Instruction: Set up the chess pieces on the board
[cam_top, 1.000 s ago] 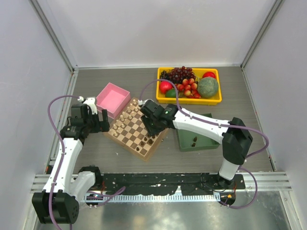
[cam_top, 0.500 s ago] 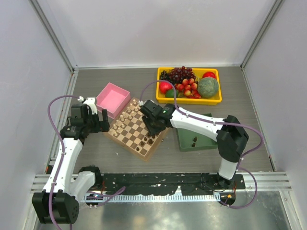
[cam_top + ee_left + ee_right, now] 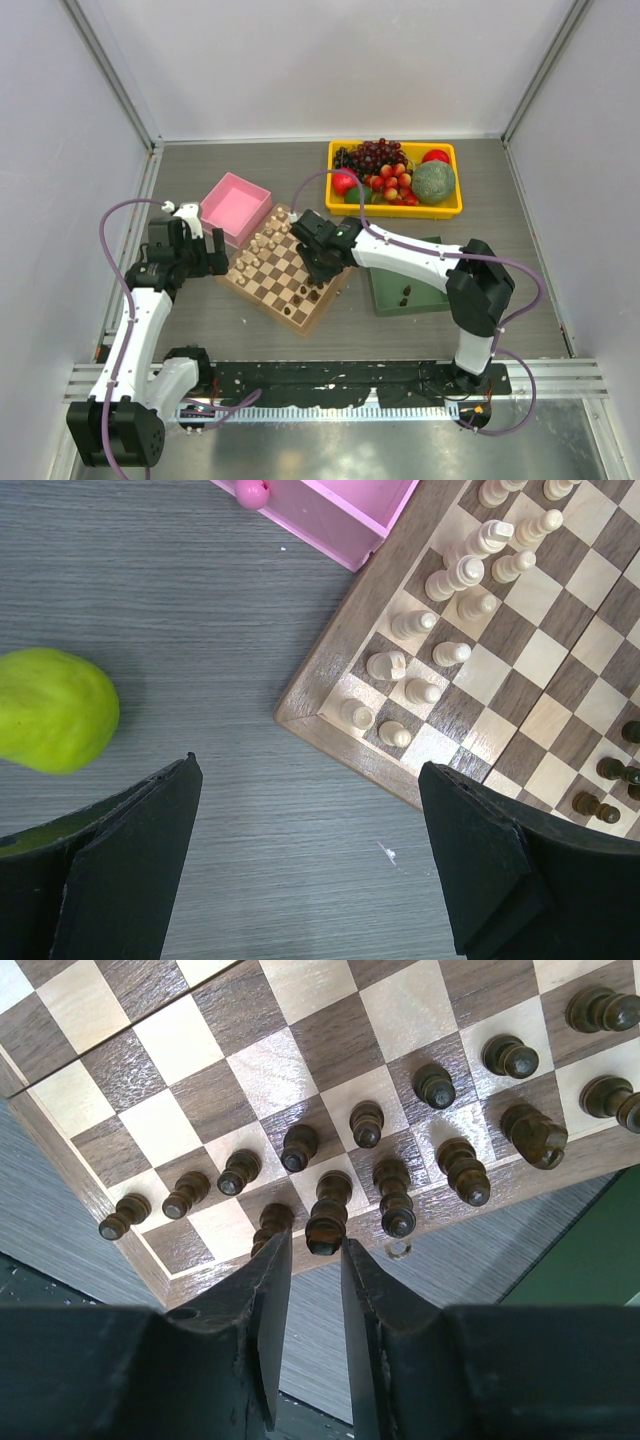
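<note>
1. Fingers [image 3: 265,1300] of the right hand [image 3: 316,1252] are set a narrow gap apart, with one dark piece [image 3: 327,1222] between the tips; whether it is gripped cannot be told.
2. Other chess pieces [image 3: 300,1147] are ranged in two rows just ahead of that hand, on the board [image 3: 270,1060] edge nearest it.
3. The left hand [image 3: 310,880] is held wide open and empty, with the board corner ahead to its right and a green fruit [image 3: 55,723] to its left.
</note>
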You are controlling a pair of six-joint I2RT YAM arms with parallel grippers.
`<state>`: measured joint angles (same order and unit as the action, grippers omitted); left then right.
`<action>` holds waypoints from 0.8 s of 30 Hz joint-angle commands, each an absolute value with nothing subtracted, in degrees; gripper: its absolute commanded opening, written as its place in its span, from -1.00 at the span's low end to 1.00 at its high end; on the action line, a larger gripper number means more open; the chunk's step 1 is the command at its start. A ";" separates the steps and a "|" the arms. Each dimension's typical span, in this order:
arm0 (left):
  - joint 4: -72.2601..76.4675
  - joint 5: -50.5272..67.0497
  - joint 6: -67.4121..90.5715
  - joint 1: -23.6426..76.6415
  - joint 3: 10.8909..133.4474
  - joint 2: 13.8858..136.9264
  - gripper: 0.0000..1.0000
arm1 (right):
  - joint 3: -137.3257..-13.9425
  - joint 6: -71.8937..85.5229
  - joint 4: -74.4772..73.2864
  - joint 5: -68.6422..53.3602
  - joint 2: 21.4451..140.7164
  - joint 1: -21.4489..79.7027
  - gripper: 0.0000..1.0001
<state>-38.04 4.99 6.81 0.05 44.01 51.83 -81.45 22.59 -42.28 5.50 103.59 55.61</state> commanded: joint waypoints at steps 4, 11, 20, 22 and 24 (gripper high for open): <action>-37.62 5.10 5.98 0.26 46.06 50.98 0.98 | -83.32 22.06 -41.31 4.66 104.06 55.63 -0.47; -37.62 5.01 5.98 0.26 46.05 50.80 0.98 | -81.83 22.06 -41.74 4.74 102.66 55.55 -0.54; -37.62 5.01 5.98 0.26 46.06 50.89 0.98 | -79.98 22.41 -41.84 4.57 101.25 55.55 -0.56; -37.62 5.10 5.98 0.26 46.05 50.89 0.98 | -80.24 22.50 -41.84 4.66 101.34 55.46 -0.57; -37.62 5.01 5.98 0.26 46.14 50.89 0.98 | -80.42 22.50 -42.01 5.09 101.25 55.46 -0.57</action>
<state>-38.04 5.02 6.81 0.05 44.01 51.83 -80.99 22.59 -41.78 4.80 103.68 55.59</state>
